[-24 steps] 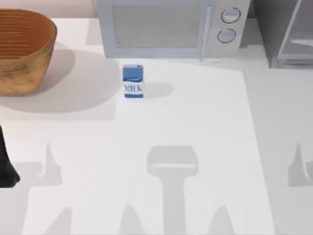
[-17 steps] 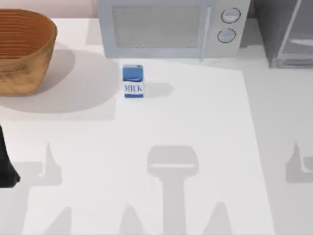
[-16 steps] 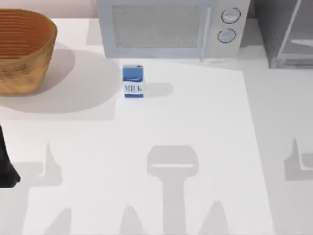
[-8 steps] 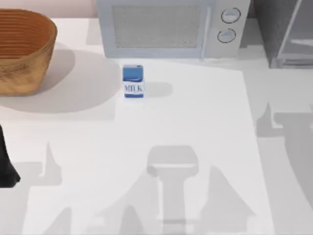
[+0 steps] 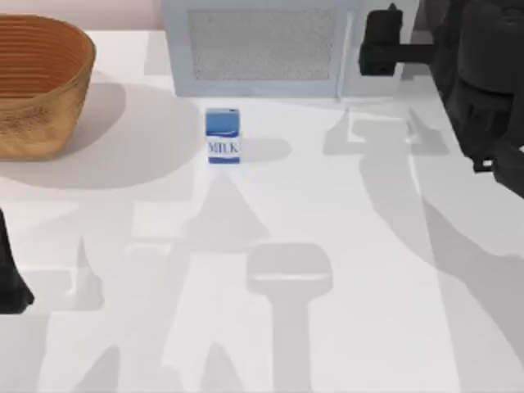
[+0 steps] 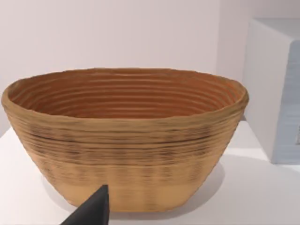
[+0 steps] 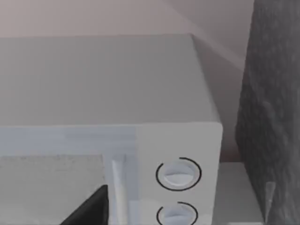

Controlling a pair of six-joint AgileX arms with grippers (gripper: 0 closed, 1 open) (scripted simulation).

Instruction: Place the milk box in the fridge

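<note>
One milk box (image 5: 223, 136) upright before the microwave (image 5: 262, 49), far from both arms. Right gripper (image 5: 375, 41) up by the dials (image 7: 178, 174) beside the fridge (image 7: 269, 117), likely for the milk box; left gripper (image 6: 91, 211) parked facing the basket (image 6: 124, 136). Open or closed, impossible to tell

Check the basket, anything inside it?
Nothing visible inside the basket: the left wrist view shows only its ribbed inner wall. The near rim hides the floor, so something lying flat there can't be ruled out.

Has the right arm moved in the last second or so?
Yes. The right arm has swung in over the table's far right corner, its gripper now by the microwave dials. The milk box stands as before.
</note>
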